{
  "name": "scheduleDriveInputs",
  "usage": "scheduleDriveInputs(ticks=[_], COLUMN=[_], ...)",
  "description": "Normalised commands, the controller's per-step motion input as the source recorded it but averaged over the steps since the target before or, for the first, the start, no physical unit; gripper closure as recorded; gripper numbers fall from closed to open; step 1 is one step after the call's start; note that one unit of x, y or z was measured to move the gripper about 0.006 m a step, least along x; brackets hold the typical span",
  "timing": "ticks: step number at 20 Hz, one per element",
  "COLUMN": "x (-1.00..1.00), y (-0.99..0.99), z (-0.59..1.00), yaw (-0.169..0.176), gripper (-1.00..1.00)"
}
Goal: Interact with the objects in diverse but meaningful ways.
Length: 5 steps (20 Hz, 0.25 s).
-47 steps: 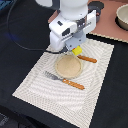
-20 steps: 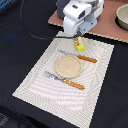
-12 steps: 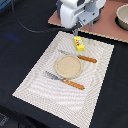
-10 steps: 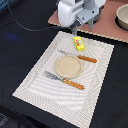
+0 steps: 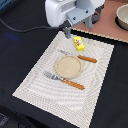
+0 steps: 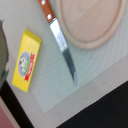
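A yellow rectangular box [image 5: 79, 43] lies flat on the far end of the striped white placemat [image 5: 45, 82], beside the knife's tip. In the wrist view the yellow box [image 6: 26, 61] shows a small picture and a red strip on its top face. My gripper [image 5: 77, 27] hangs above and just behind the box, apart from it. Its two grey fingers [image 5: 66, 32] stand spread with nothing between them. One finger shows at the left edge of the wrist view. A grey pan-like vessel [image 5: 122, 17] sits at the exterior view's top right. The other toy items are out of view.
A round tan plate [image 5: 68, 66] sits mid-mat, also seen as the plate [image 6: 92, 22] in the wrist view. A wooden-handled knife [image 5: 82, 57] lies behind it and a fork [image 5: 65, 81] in front. The knife blade [image 6: 64, 47] lies close to the box. A pinkish board [image 5: 107, 25] borders the mat.
My gripper was low over the yellow box 2.4 s ago. It has since lifted up and back, leaving the box lying on the mat. Plate, knife and fork have not moved.
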Motion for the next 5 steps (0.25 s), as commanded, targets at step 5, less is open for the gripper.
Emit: scheduleDriveInputs(ticks=[5], x=[0.10], y=[-0.29], z=[-0.05], yaw=[0.004], gripper=[-1.00])
